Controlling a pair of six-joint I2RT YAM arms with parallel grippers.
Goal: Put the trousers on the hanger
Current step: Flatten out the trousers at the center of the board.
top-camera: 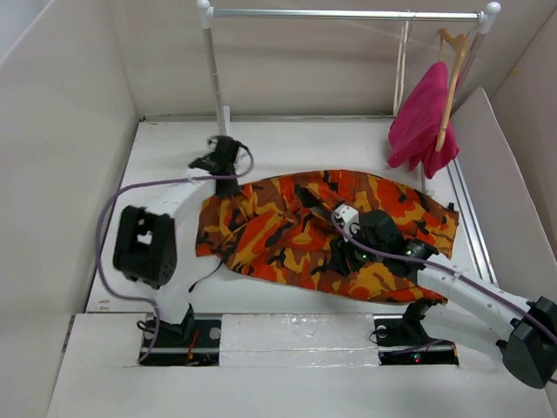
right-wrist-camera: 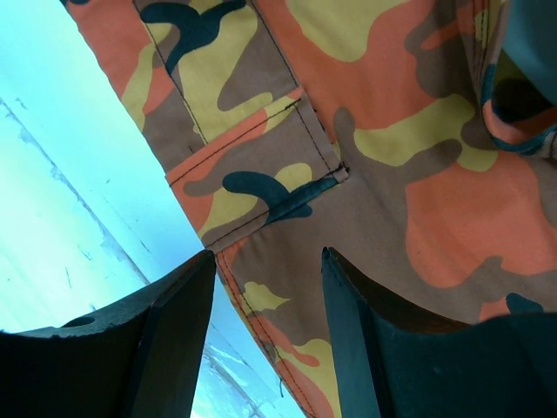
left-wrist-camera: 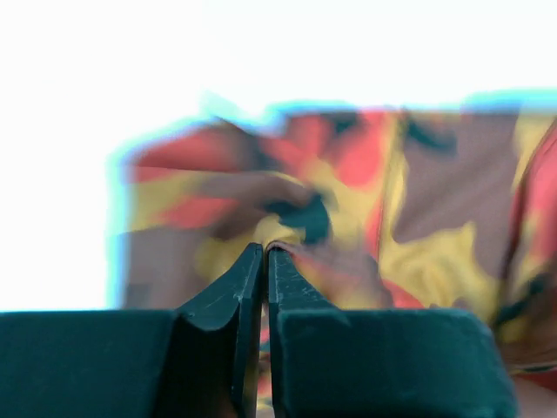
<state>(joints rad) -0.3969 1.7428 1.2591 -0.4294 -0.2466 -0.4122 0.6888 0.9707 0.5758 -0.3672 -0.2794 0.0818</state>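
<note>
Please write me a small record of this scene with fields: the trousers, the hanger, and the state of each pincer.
trousers: spread on the table, on no hanger
hanger: hangs with a pink cloth on the rail, back right
left pincer: shut, near the trousers' far left edge; grip on cloth unclear
right pincer: open, low over the trousers

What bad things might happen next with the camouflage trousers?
The left end effector is shut right at the edge of the trousers, in a blurred view. It may hold little or no cloth, so a lift might slip. The right end effector is open over a stitched seam and might pinch only one layer.
</note>
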